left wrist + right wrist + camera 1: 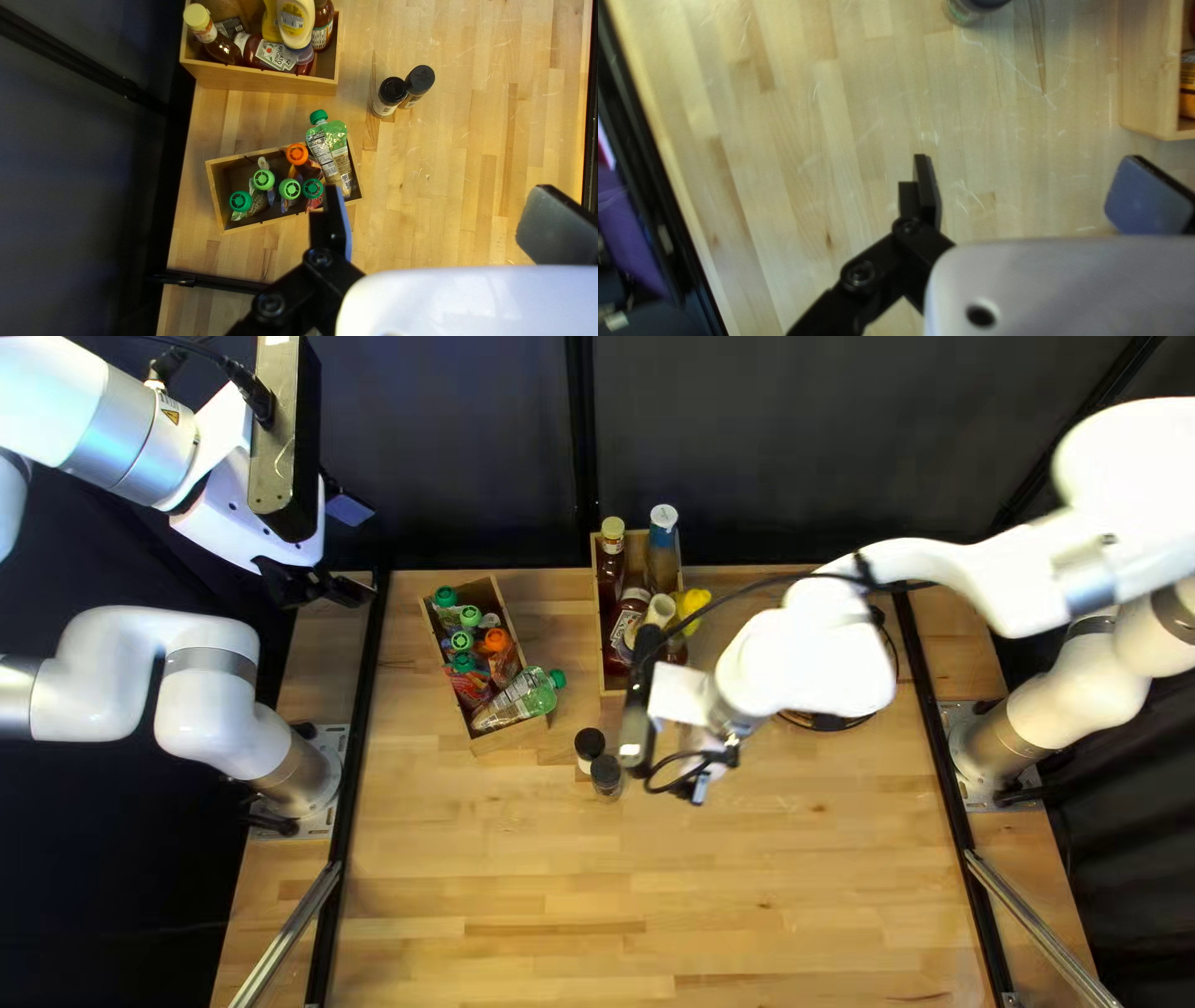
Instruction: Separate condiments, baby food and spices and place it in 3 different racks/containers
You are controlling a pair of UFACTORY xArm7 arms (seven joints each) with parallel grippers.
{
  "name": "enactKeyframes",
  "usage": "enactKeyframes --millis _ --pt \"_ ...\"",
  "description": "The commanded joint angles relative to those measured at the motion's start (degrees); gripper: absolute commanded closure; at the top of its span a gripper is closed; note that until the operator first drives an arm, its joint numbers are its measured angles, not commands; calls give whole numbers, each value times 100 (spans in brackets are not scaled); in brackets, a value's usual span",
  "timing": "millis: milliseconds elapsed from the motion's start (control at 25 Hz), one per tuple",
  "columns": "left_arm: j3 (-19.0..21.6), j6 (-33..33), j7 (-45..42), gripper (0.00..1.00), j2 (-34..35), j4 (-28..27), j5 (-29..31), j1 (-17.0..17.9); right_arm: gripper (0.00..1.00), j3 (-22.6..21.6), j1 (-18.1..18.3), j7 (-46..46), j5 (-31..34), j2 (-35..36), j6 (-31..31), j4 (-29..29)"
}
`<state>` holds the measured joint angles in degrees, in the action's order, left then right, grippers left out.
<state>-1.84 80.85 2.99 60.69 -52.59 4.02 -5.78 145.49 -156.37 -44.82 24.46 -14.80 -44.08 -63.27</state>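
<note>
top left view: the left gripper hangs beside the pouch box; the right gripper is near two spice jars, its arm (quite a bulk) hiding part of the bottle box and a round dark-rimmed thing. left wrist view: fingers wide. right wrist view: wide too, one jar ahead.

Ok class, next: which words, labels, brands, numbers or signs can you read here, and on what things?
No text reads clearly enough to quote.
Red sauce bottle: label lettering, too small.
Pale squeeze bottle: too small.
Green pouch: rows of print, too small.
Spice jars: too small.
Left arm: yellow triangle sign, symbol too small.
</note>
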Motion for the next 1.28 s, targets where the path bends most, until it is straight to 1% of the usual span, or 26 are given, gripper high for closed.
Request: enactKeyframes --millis 40,320,520,640,840,920,1040,1080,1120,1160,1200,1240,1280 --pt "0 0 0 0 0 0 0 0 0 364 -460 -951 718 -428 -276 -373" --pt "0 0 0 0 0 0 0 0 0 570 -771 -1480 1276 -682 -410 -626" --pt "0 0 0 0 0 0 0 0 0 656 -917 -1517 1465 -1080 -431 -1003" --pt "0 0 0 0 0 0 0 0 0 665 -950 -1468 1490 -1223 -449 -1155" --pt "0 0 0 0 0 0 0 0 0 672 -902 -1307 1483 -1384 -388 -1285" --pt "0 0 0 0 0 0 0 0 6 666 -879 -1221 1466 -1436 -387 -1349" --pt "0 0 0 0 0 0 0 0 20 654 -850 -1105 1438 -1482 -399 -1429" --pt "0 0 0 0 0 0 0 0 26 652 -848 -1079 1434 -1497 -407 -1456" --pt "0 0 0 0 0 0 0 0 34 650 -844 -1033 1428 -1528 -418 -1505" --pt "0 0 0 0 0 0 0 0 38 648 -837 -987 1420 -1564 -423 -1548" --pt "0 0 0 0 0 0 0 0 56 648 -832 -967 1420 -1580 -415 -1562" --pt "0 0 0 0 0 0 0 0 66 646 -821 -923 1412 -1615 -413 -1598" --pt "0 0 0 0 0 0 0 0 80 644 -816 -904 1408 -1624 -413 -1608"
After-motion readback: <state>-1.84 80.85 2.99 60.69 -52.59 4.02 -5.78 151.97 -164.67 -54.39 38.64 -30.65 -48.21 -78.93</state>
